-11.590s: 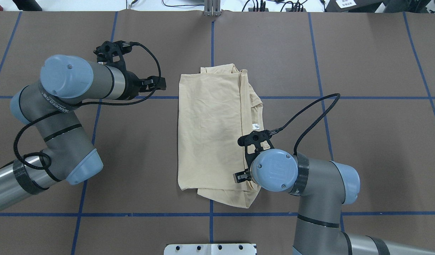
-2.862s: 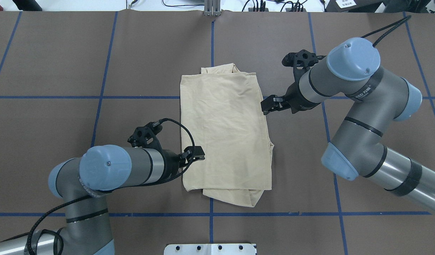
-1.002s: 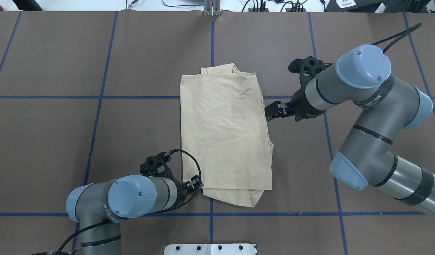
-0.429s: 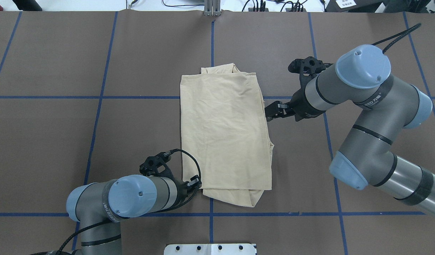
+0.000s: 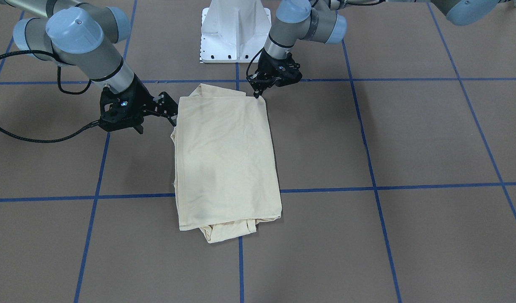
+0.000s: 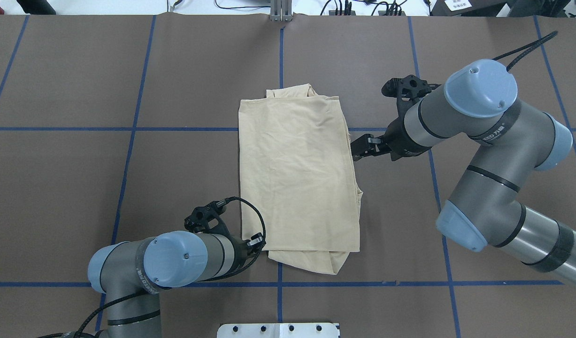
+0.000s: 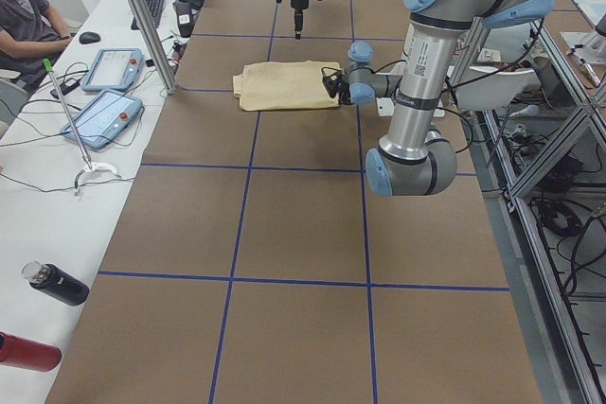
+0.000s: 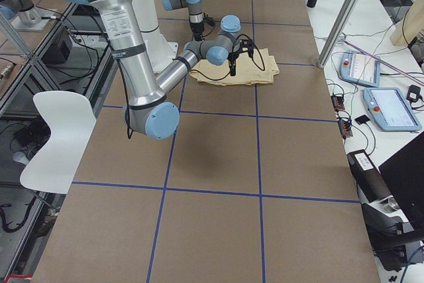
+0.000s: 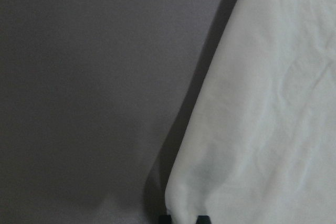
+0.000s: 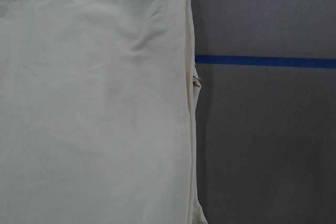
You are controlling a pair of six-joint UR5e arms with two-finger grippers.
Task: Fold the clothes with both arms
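Item one: T-shirt (image 6: 297, 173) — cream, folded to a long rectangle, print hidden, lying flat on the bench (image 6: 175, 70).
Item two: your left tool (image 6: 258, 241) — at the T-shirt's robot-side left corner, fingers narrow, pinching that corner's cloth.
Item three: your right tool (image 6: 357, 149), just beside the T-shirt's right edge, towards its far end, fingers spread wide.
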